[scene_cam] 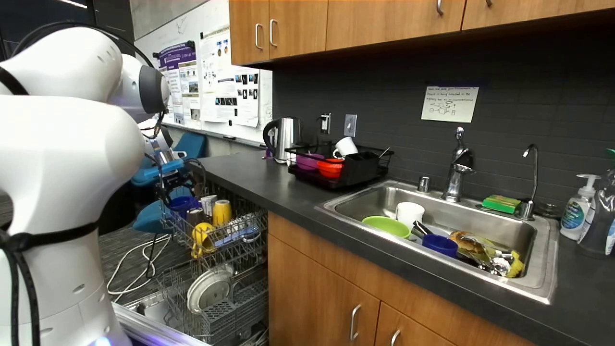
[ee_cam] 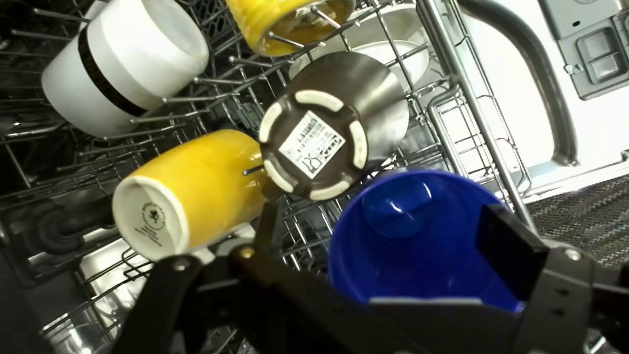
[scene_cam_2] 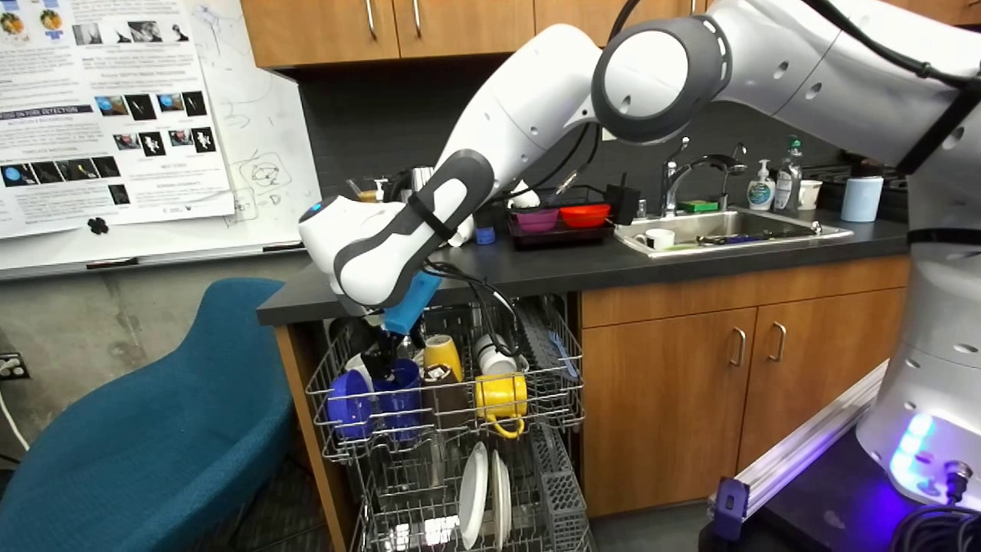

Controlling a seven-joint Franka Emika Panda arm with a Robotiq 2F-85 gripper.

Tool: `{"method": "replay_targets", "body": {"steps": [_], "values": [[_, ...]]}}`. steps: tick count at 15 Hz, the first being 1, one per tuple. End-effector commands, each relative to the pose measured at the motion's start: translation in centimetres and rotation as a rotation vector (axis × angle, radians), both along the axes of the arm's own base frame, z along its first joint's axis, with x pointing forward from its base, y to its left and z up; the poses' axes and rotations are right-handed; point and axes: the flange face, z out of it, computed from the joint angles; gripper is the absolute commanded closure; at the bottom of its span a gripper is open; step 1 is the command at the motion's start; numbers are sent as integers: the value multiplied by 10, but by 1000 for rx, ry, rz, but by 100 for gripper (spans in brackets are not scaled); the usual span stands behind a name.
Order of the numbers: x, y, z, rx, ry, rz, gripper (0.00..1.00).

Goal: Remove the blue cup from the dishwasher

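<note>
And there's the blue cup (ee_cam: 417, 260), sitting in the upper rack (scene_cam_2: 542, 337) of the dishwasher (scene_cam_2: 563, 498), open mouth toward me in the wrist view! My gripper (ee_cam: 388, 231) is right at it, fingers (ee_cam: 513, 253) spread wide, one overlapping the rim, the other outside (toward a yellow cup (ee_cam: 211, 182)); whether either touches the blue, I can't quite tell. Just beside it, a brown cup (ee_cam: 378, 93), base toward me; near that, the yellow one, then a white cup (ee_cam: 147, 49) with a dark band; below, white plates (scene_cam_2: 474, 498) stand on edge
</note>
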Motion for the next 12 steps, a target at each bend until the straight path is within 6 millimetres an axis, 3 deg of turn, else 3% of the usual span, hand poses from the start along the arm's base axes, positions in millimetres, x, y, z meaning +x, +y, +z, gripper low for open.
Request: {"method": "replay_targets", "body": {"steps": [1, 6, 12], "values": [[13, -4, 5, -6, -40, 38, 0], [25, -14, 5, -2, -72, 39, 0], [23, -27, -13, -3, -35, 5, 0]]}}
